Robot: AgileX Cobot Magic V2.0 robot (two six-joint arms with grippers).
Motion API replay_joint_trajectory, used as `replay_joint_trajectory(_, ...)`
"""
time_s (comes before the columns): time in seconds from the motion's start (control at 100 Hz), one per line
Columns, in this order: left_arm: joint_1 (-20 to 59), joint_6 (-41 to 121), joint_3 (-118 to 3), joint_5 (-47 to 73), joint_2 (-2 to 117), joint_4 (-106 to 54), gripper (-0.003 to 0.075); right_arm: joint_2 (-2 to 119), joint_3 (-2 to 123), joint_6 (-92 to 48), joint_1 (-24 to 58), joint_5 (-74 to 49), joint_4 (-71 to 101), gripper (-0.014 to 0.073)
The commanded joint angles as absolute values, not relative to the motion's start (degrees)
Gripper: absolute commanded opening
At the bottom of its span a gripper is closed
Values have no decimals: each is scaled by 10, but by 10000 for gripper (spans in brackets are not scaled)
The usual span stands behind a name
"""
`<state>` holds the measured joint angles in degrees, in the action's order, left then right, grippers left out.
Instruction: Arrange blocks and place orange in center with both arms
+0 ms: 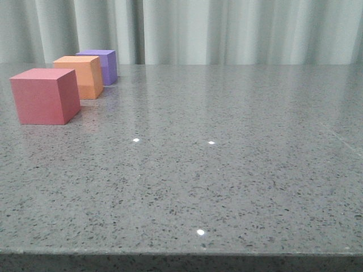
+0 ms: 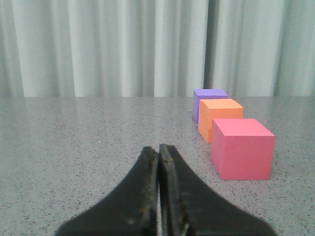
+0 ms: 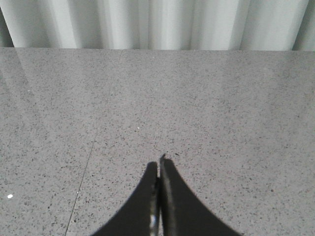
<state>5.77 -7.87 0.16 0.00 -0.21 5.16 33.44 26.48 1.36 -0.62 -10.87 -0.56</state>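
Orange cube (image 2: 220, 118) mid-row, well beyond closed left gripper (image 2: 159, 150)

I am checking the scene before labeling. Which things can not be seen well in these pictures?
- Purple cube: front view, partly hidden behind the orange cube.
- Orange cube: left wrist view, lower part hidden by the red-pink cube.
- Left gripper and right gripper: absent from the front view; bases cut off by wrist-view edges.
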Motion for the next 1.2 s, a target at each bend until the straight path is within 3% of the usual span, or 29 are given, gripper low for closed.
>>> replay_joint_trajectory(0.0,57,-79,25,-47,-23,52,-20,314,253,8,-10,-26,-10,-69)
replay_joint_trajectory(0.27,57,-79,25,-47,-23,52,-20,178,144,8,-10,77,-10,-69)
replay_joint_trajectory(0.7,57,-79,25,-47,-23,52,-20,2,7,8,-10,85,0,-69)
replay_joint_trajectory(1.19,57,-79,25,-47,-23,52,-20,-18,-5,8,-10,63,0,-69)
